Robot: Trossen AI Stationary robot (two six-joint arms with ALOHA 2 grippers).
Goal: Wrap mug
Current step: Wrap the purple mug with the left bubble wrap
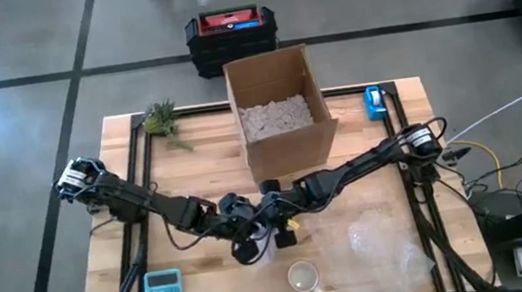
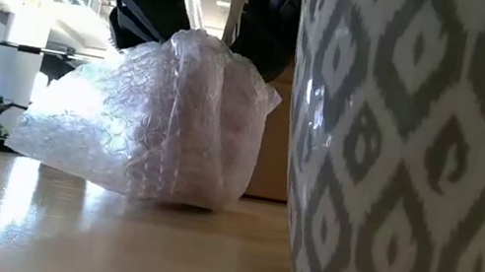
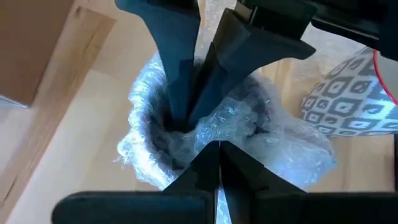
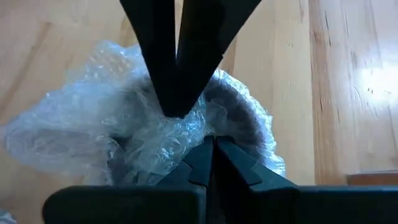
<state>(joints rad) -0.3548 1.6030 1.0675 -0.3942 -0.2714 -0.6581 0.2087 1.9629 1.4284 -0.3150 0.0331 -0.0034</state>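
On the desk [image 1: 191, 145], the left gripper [image 3: 214, 149] is clenched on the bubble wrap [image 2: 165, 122] bundled over a mug at the middle. The right gripper [image 4: 208, 146] pinches the same bundle from the other side. A patterned mug [image 1: 304, 278] stands uncovered just right of them.

Crinkly clear plastic bubble wrap [image 2: 161, 117], a glossy, seemingly ceramic patterned mug [image 2: 424, 158], smooth varnished wooden table [image 2: 84, 238].

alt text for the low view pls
A crumpled bundle of bubble wrap sits on the wooden table, with dark robot arm parts pressing into its top from above. A grey and white patterned mug fills the right foreground, close to the camera.
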